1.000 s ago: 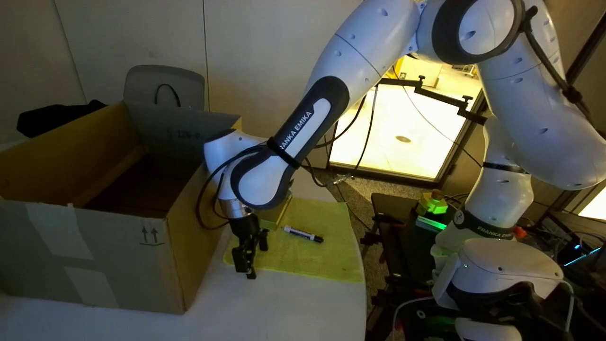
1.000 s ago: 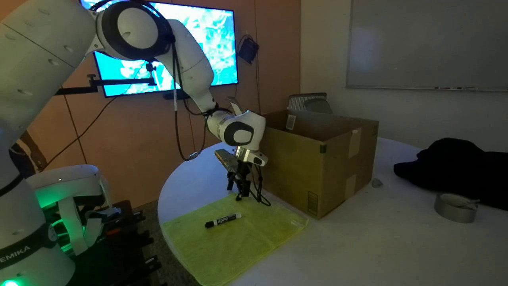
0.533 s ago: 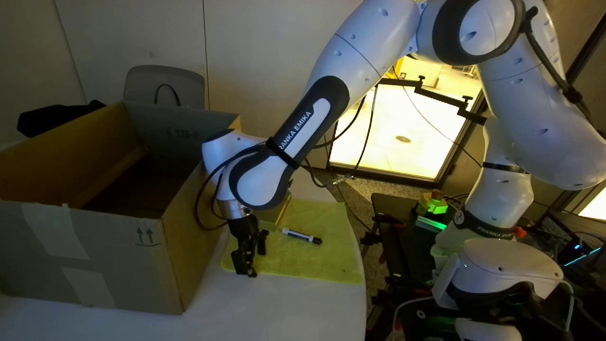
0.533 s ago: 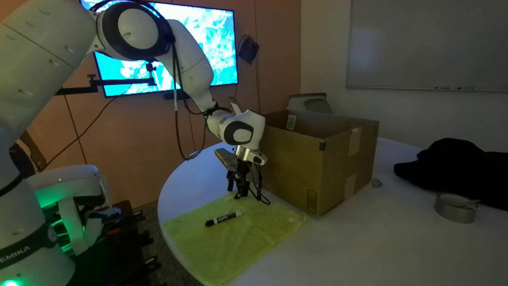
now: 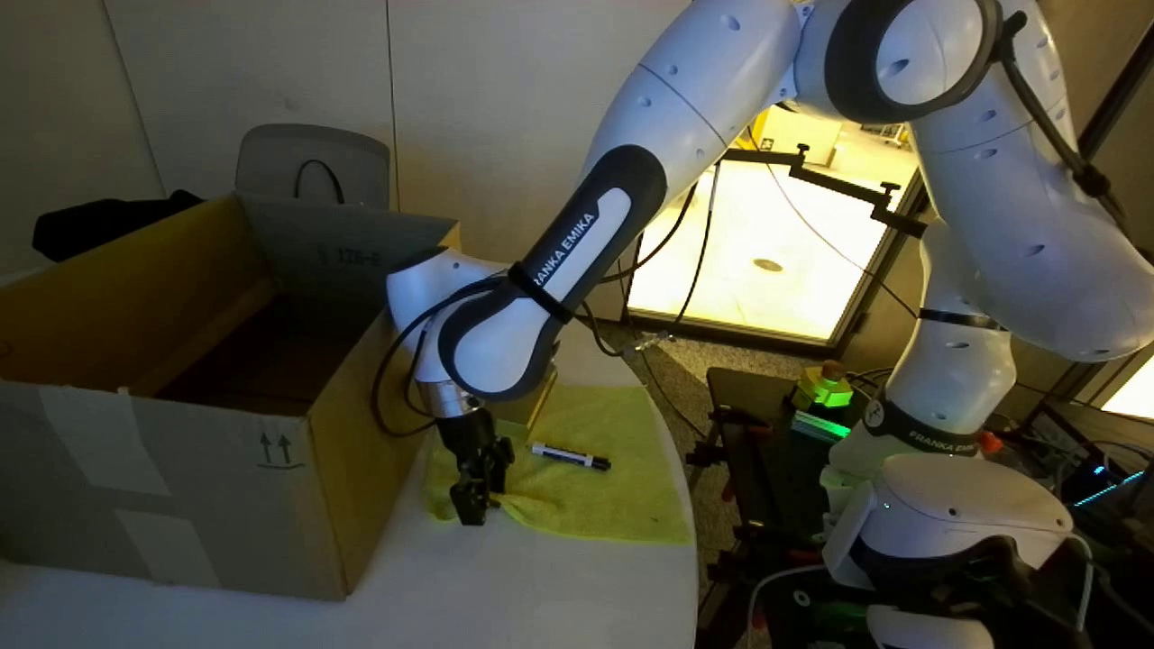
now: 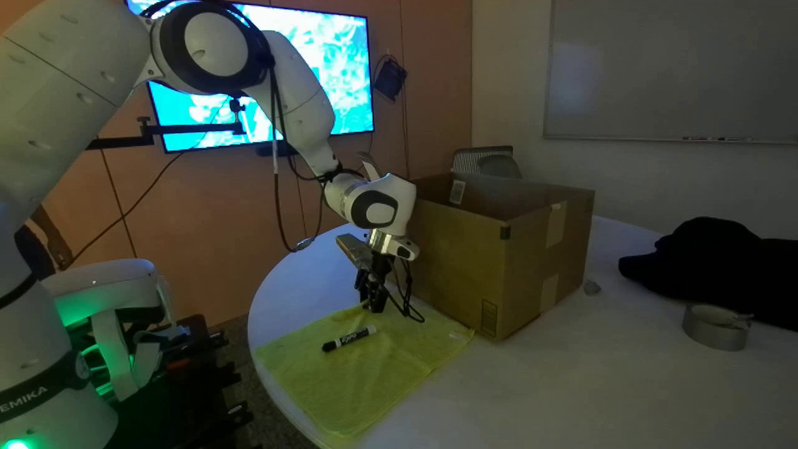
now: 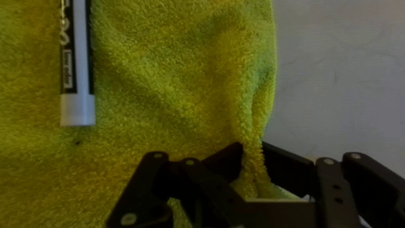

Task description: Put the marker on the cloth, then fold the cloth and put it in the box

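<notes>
1. So we'd just watched the black two-fingered tool [image 7: 252,161] close up: half a second earlier it stood wide, and now it had a bunched edge of the yellow-green rectangular fabric cloth [image 6: 368,380] pinched in it.
2. That grab puckered the cloth and dragged the slim black-and-white stick-shaped marker [image 5: 570,456] along a touch. The marker lay on the cloth, near the tool but not touching it.
3. Task-wise, we figured the marker part was sorted and the fold was about to begin. We'd have gone slowly, since the marker looked like it could roll.
4. The big brown cardboard box [image 6: 458,262] stood on the white table [image 6: 561,386], just beside the cloth.
5. Writing: we could just about read EXPO on the marker in an exterior view, plus FRANKA EMIKA on the white robot arm [image 5: 699,99]. The box's side had two printed arrows [image 5: 278,446] pointing up; the code [image 5: 350,257] inside it was too blurry for us.
</notes>
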